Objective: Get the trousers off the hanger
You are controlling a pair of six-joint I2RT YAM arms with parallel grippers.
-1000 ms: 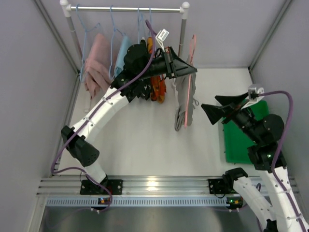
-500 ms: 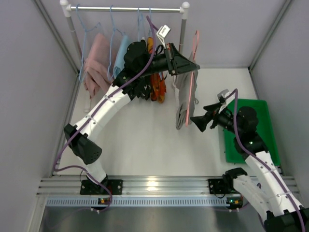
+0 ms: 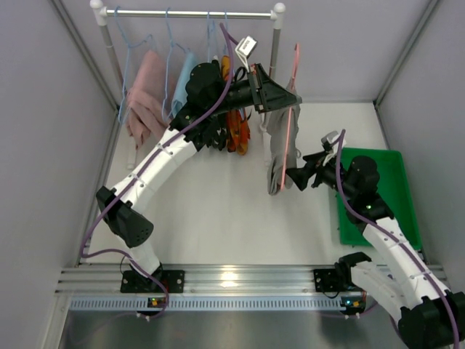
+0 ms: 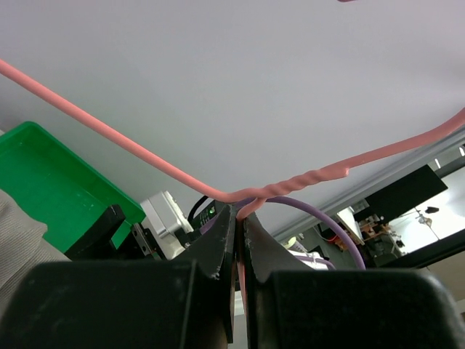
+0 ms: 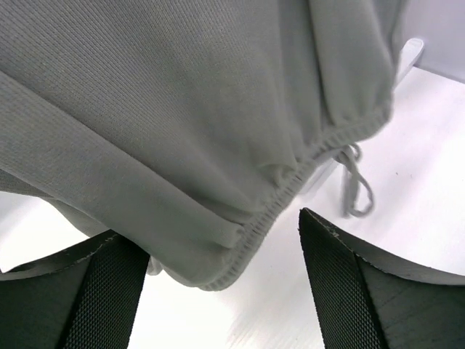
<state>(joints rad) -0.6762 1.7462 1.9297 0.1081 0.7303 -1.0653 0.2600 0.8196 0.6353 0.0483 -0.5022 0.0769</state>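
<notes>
The grey trousers (image 3: 279,149) hang folded over a pink hanger (image 3: 292,87), clear of the rail. My left gripper (image 3: 293,97) is shut on the hanger's twisted neck; in the left wrist view the pink wire (image 4: 145,156) runs out of the closed left gripper (image 4: 240,218). At the trousers' lower end my right gripper (image 3: 293,177) stands open. In the right wrist view the grey waistband hem (image 5: 240,240) and drawstring (image 5: 356,189) hang between the spread fingers (image 5: 341,276) of the right gripper (image 5: 211,243), without being pinched. The orange-red trousers (image 3: 237,131) still hang on the rail behind the left arm.
A clothes rail (image 3: 196,13) at the back carries a pink garment (image 3: 145,98) and a light-blue one (image 3: 183,80) on blue hangers. A green tray (image 3: 396,218) lies at the right, under my right arm. Grey walls close in both sides.
My right arm has moved down and slightly left by the lower end of the grey trousers, its jaws still apart. The left gripper keeps hold of the hanger, lifted slightly.
</notes>
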